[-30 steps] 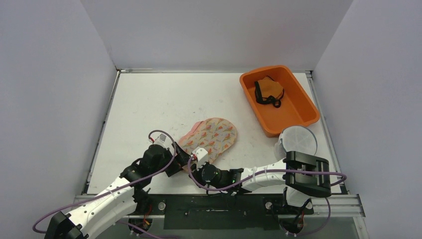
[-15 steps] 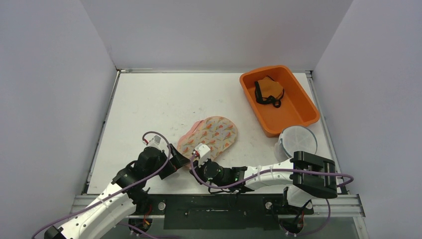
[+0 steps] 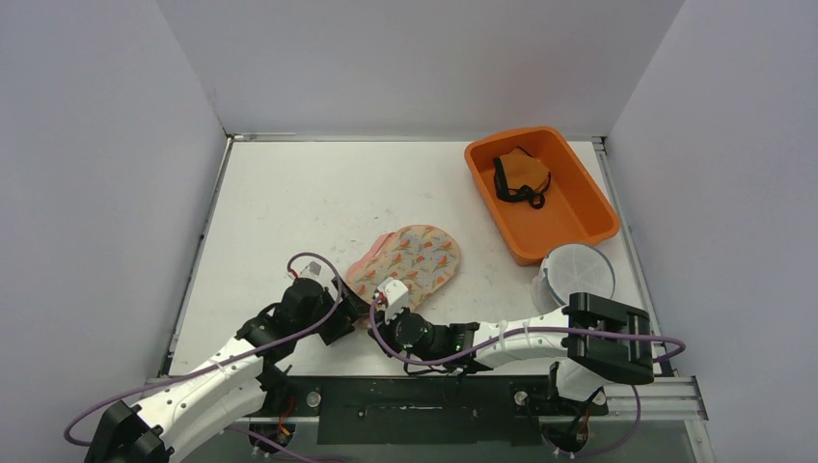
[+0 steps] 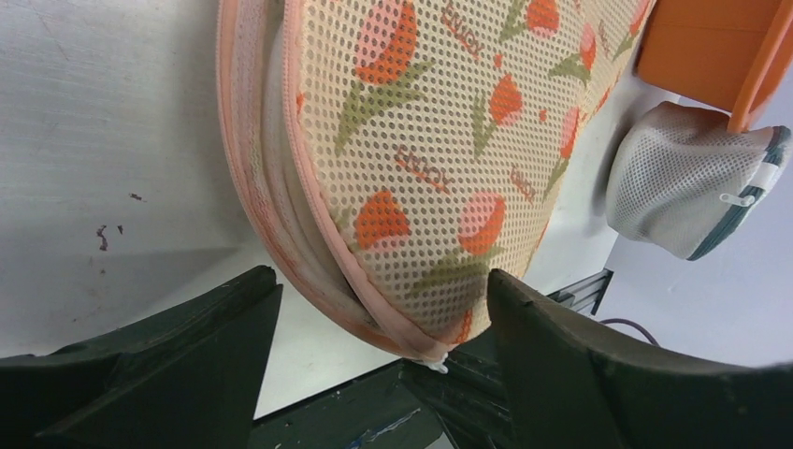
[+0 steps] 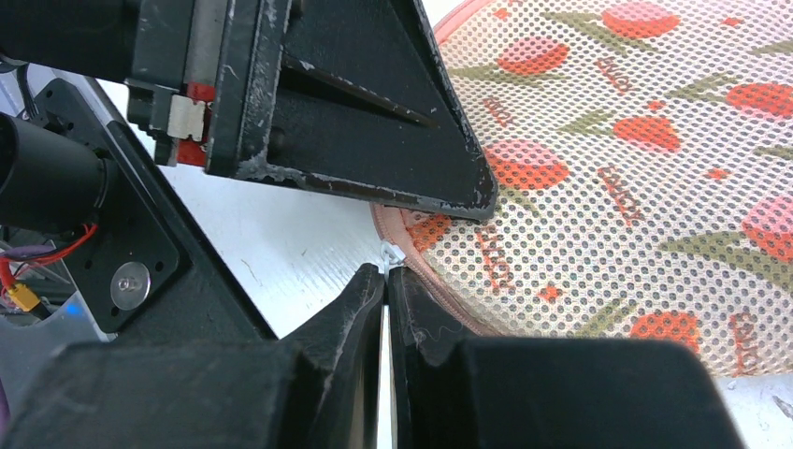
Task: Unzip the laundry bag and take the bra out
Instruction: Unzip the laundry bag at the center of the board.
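Note:
The laundry bag [image 3: 413,258] is beige mesh with red tulips and a pink zipper edge, and it lies flat mid-table. My left gripper [image 4: 382,281] is open and straddles the bag's [image 4: 439,140] near end. Its right finger [image 4: 580,365] is against the mesh and its left finger [image 4: 178,355] stands apart. My right gripper [image 5: 386,276] is shut on the small white zipper pull [image 5: 390,253] at that same end of the bag [image 5: 636,168]. From above, the left gripper [image 3: 349,311] and right gripper [image 3: 374,316] meet at the bag's near-left tip. The bra is in the orange bin.
An orange bin [image 3: 579,217] at the back right holds an orange and black garment [image 3: 522,177]. A round white mesh bag [image 3: 576,273] sits just in front of it, also seen as the white mesh bag [image 4: 687,178]. The left gripper's black finger [image 5: 355,122] fills the top of the right wrist view.
The left gripper drew back toward the near left, then returned to the bag's end, narrowing a little. The right gripper stayed shut on the zipper pull, barely shifting.

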